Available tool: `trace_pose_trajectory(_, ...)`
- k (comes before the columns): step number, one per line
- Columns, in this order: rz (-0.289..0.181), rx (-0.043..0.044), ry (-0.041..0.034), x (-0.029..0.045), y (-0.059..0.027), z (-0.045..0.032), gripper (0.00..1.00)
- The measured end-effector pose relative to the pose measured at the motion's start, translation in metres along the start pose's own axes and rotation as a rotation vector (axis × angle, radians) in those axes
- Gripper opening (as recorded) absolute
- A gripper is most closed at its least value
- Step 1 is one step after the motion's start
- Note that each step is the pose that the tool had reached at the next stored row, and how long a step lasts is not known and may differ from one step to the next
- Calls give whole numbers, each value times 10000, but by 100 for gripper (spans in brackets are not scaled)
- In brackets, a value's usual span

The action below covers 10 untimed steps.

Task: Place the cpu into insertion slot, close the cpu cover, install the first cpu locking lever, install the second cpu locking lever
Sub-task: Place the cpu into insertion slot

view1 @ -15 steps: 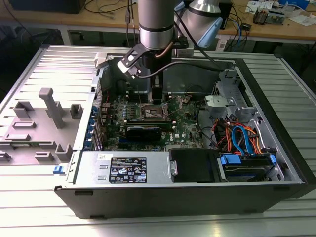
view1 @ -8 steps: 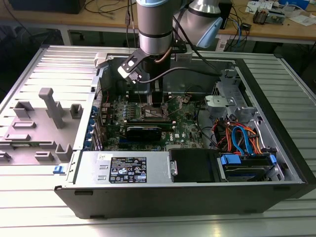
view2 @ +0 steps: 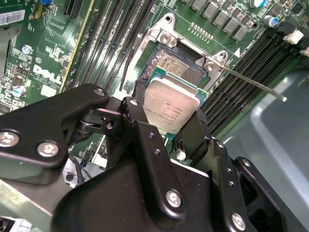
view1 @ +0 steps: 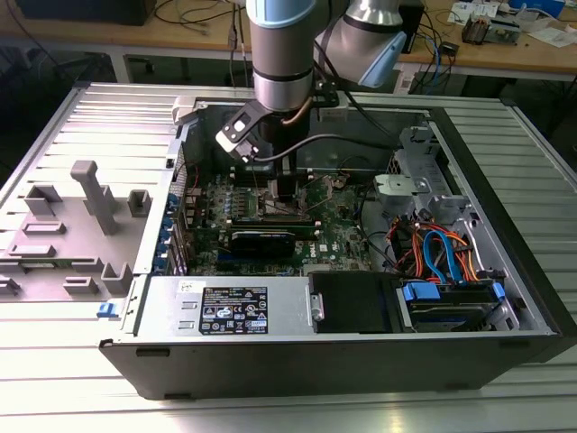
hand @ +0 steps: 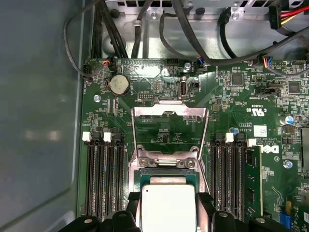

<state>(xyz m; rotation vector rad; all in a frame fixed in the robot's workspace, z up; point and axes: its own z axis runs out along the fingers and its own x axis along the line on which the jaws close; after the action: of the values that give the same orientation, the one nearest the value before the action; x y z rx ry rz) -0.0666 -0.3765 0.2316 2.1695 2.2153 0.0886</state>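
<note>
The arm (view1: 281, 54) reaches straight down into the open computer case (view1: 505, 298), and the gripper (view1: 285, 191) sits low over the green motherboard (view1: 338, 236). In both wrist views its two black fingers (hand: 204, 203) are closed in on the cpu (hand: 168, 208), one on each opposite edge. The chip fills the narrow gap between them, silver top facing up. In the second wrist view the gripper (view2: 169, 126) holds the cpu (view2: 169, 107) right over the insertion slot (view2: 177, 66). The chip covers the part nearer the fingers, and a far strip of the dark socket field shows bare beyond it. Whether the chip touches the socket I cannot tell. The cpu cover (hand: 166, 110) is swung open, lying back past the insertion slot (hand: 166, 171) on the side away from the gripper, with green board showing through its cutout. A thin locking lever (view2: 251, 85) sticks out free beside the socket, over the black memory slots (view2: 241, 72)
</note>
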Motion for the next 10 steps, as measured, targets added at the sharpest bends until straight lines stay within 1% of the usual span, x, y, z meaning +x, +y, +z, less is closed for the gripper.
trace_pose_trajectory(2,-12,-1,3,1,-20,17,54)
trace_pose_trajectory(5,-18,1,-55,1,-27,87,54)
trace_pose_trajectory(6,-18,1,-61,0,-30,118,54)
trace_pose_trajectory(10,-14,1,-63,-1,-34,182,54)
